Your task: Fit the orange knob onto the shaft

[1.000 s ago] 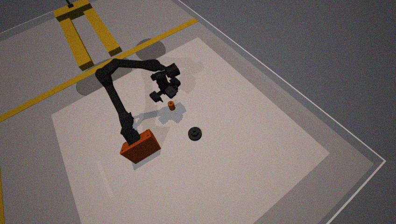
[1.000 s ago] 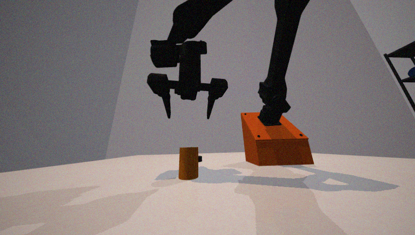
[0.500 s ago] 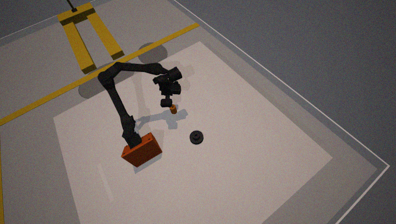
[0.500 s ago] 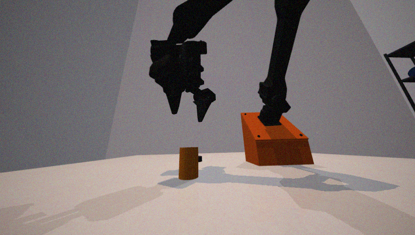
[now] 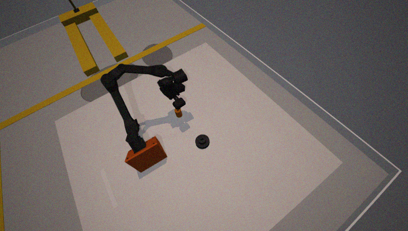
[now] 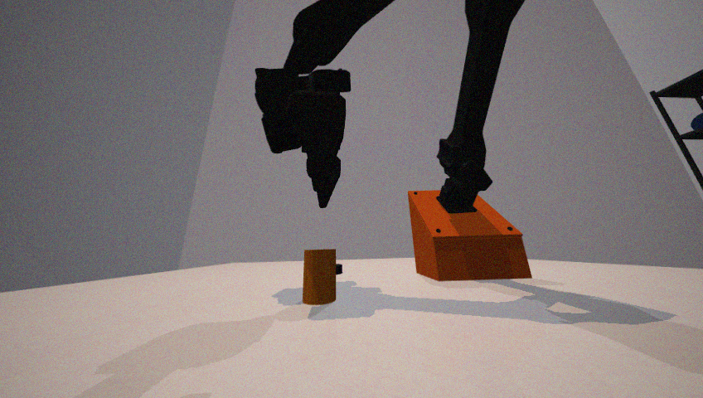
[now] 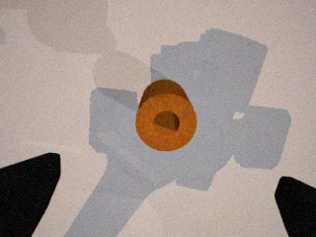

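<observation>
The orange knob [image 5: 178, 113] [image 6: 319, 277] [image 7: 166, 141] stands upright on the pale mat, hole facing up. In the wrist view its D-shaped hole has its flat edge at the bottom, sloping slightly down to the right. My gripper [image 6: 322, 205] [image 7: 172, 177] is open and empty, pointing down above the knob with a gap. In the wrist view its fingers stand wide, left and right, and the knob lies between them sideways but higher in the picture. The dark round pedestal [image 5: 202, 142] stands apart from the knob, its stub upward. The shaft's flat side cannot be made out.
The arm's orange base block [image 5: 148, 158] [image 6: 481, 257] stands on the mat, to the left of the pedestal in the top view. A yellow forked frame [image 5: 78, 47] lies beyond the yellow floor line [image 5: 172, 40]. A dark shelf [image 6: 683, 89] stands at the right in the exterior view.
</observation>
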You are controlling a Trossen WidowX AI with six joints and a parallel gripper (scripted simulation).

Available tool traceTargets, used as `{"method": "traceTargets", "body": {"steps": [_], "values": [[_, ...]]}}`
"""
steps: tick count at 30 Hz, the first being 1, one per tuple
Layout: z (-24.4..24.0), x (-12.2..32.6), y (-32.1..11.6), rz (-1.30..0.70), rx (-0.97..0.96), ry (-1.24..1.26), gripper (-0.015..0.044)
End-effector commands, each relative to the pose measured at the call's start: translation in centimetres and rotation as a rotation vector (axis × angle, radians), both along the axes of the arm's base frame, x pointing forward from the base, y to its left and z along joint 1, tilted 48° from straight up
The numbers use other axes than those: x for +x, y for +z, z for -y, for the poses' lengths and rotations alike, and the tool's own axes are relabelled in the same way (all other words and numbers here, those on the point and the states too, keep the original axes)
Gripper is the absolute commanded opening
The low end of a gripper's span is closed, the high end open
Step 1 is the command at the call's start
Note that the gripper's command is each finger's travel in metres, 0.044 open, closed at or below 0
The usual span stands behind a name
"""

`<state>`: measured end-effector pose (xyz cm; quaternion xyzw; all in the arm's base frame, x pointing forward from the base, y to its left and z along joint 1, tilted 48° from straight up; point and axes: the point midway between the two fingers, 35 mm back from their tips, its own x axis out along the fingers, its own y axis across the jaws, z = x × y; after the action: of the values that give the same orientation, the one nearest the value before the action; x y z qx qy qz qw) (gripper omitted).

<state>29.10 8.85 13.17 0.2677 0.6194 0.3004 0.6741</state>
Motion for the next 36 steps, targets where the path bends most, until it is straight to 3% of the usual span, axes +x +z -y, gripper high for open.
{"method": "traceTargets", "body": {"steps": [1, 5, 36], "values": [[-0.2, 0.0, -0.2, 0.017, 0.002, 0.017, 0.044], [-2.6, 0.1, -2.4, 0.018, 0.004, 0.016, 0.044], [-6.0, 0.6, -5.5, 0.019, 0.003, 0.017, 0.044]]}}
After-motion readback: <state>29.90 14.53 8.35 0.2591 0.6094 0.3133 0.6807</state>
